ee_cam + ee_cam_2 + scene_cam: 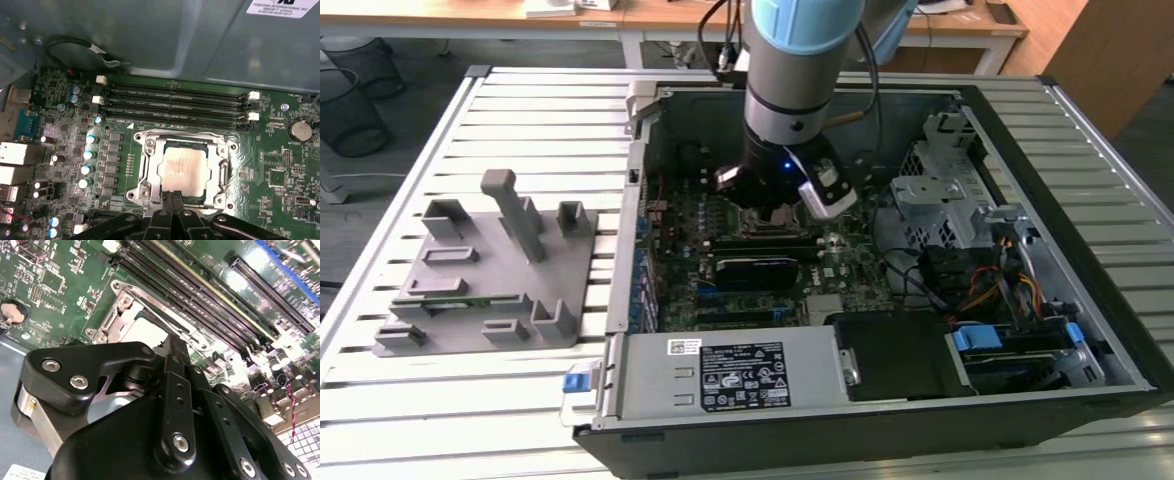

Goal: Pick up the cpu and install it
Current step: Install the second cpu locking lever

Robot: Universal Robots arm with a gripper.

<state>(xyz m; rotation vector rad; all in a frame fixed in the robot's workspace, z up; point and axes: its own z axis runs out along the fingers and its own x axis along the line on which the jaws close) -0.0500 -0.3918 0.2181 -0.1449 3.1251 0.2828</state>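
While the arm reaches down into the open computer case (1067, 330), we see the cpu (182, 170) lying in its motherboard socket frame (150, 172), gripper (172, 197) at its 6 o'clock edge, fingers together, gripping nothing. We judge seating finished; next, a straight withdrawal.

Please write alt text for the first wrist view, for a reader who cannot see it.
The cpu sits inside the metal socket frame on the green motherboard, with the black tool directly at its near edge. Long memory slots run beyond the socket.
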